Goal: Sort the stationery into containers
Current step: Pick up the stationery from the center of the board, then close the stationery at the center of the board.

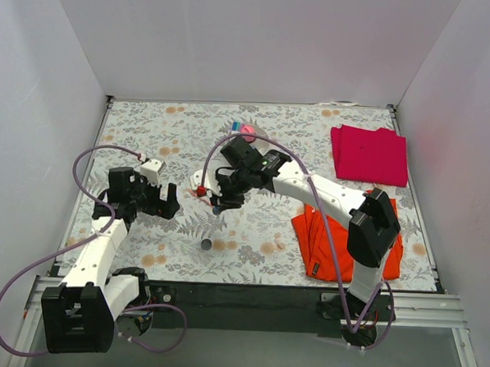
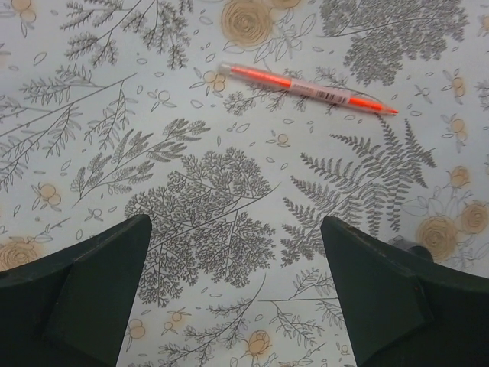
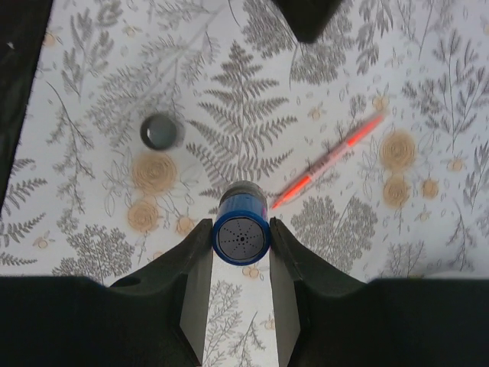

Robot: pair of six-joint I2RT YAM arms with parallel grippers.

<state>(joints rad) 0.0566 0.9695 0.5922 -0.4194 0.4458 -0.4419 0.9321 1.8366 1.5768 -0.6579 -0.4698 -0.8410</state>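
My right gripper (image 3: 241,238) is shut on a small blue cylinder (image 3: 241,229), gripped at both sides over the floral table; both also show in the top view (image 1: 220,205). An orange-pink pen (image 3: 328,162) lies flat just left of and behind it, and ahead of my left gripper (image 2: 235,229) in the left wrist view (image 2: 306,88). My left gripper (image 1: 167,202) is open and empty above the table. A pink-capped bottle (image 1: 248,133) stands behind the right arm, inside an off-white bowl; the arm hides most of the bowl.
A small dark grey cylinder (image 3: 160,131) stands on the table nearer the front edge (image 1: 206,245). A folded orange cloth (image 1: 324,237) lies under the right arm. A folded magenta cloth (image 1: 370,155) lies at the back right. White walls enclose the table.
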